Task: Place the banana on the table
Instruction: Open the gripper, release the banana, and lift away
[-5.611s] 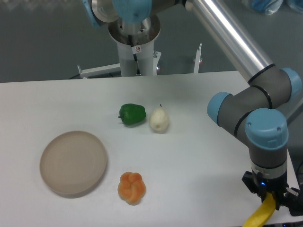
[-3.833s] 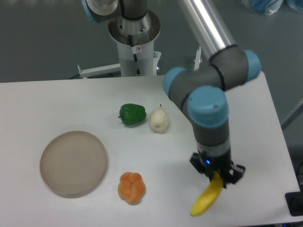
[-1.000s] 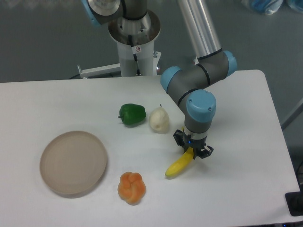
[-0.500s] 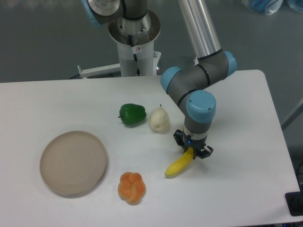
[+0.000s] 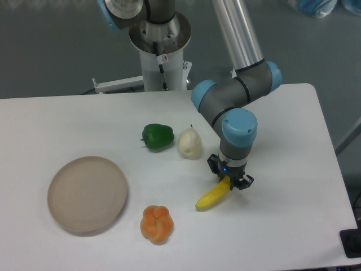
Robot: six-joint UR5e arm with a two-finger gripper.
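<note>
Claw: the claw point(image 5: 228, 182) points down from the grey and blue arm point(image 5: 237, 113) and it is closed on the middle of the banana point(image 5: 213, 195).
Banana: it is yellow and curved, and it slopes down to the left from the claw. Its lower tip seems to touch the tabletop point(image 5: 293, 186) or to be very close above it; I cannot tell which one. It is in the middle part of the tabletop, toward the near edge.
Neighbours: the pale pear point(image 5: 189, 143) is near, behind and to the left of the claw, and the green pepper point(image 5: 157, 136) is just beside the pear, further left. The orange fruit point(image 5: 156, 223) lies to the left of the banana, closer to the near edge. The round beige plate point(image 5: 87, 193) is well apart, near the left edge.
Step, as I judge it: the banana is almost set down and the release is not yet done.
Risk 1: if the claw opens while the held part is high, this part can drop and the banana can roll or turn, because it is smooth and curved.
Risk 2: if the claw goes lower with the tip already on the tabletop, the banana can be pressed and slip in the grip.
Risk 3: when the claw lifts, a finger can catch the banana and pull it toward the pear.
</note>
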